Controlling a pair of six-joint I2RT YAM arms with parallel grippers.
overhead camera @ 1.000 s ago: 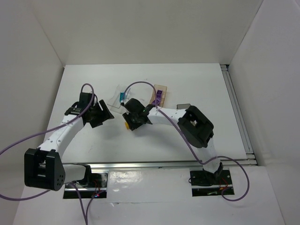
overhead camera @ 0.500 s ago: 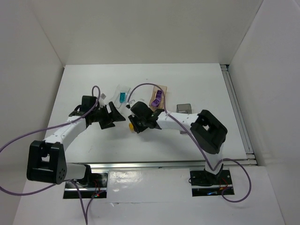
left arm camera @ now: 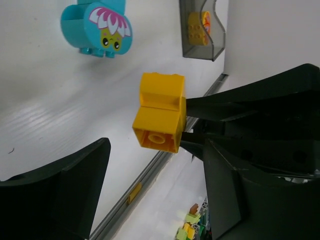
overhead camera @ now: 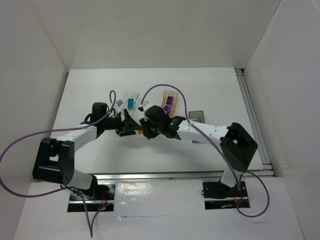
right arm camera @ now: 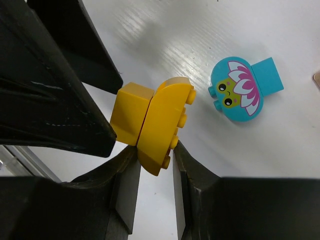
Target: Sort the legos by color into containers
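Note:
My right gripper point(overhead camera: 145, 131) point(right arm camera: 154, 150) is shut on a yellow lego point(right arm camera: 150, 122) made of two joined pieces, and holds it above the table. My left gripper point(overhead camera: 130, 125) point(left arm camera: 156, 150) is open, with its jaws either side of the same yellow lego point(left arm camera: 160, 112), close to it. A cyan lego with a flower face point(left arm camera: 97, 30) point(right arm camera: 240, 87) lies on the bare table. The tan tray point(overhead camera: 170, 102) holds purple legos. The dark grey tray point(overhead camera: 196, 115) point(left arm camera: 215, 45) holds a yellow lego point(left arm camera: 197, 25).
The clear and tan trays stand just behind the two grippers, and the dark grey tray stands by the right arm. A metal rail point(overhead camera: 255, 120) runs along the table's right edge. Purple cables loop over both arms.
My left gripper has moved right until its open jaws reach the yellow lego. My right gripper, still holding the lego, has shifted slightly right and its arm has stretched out.

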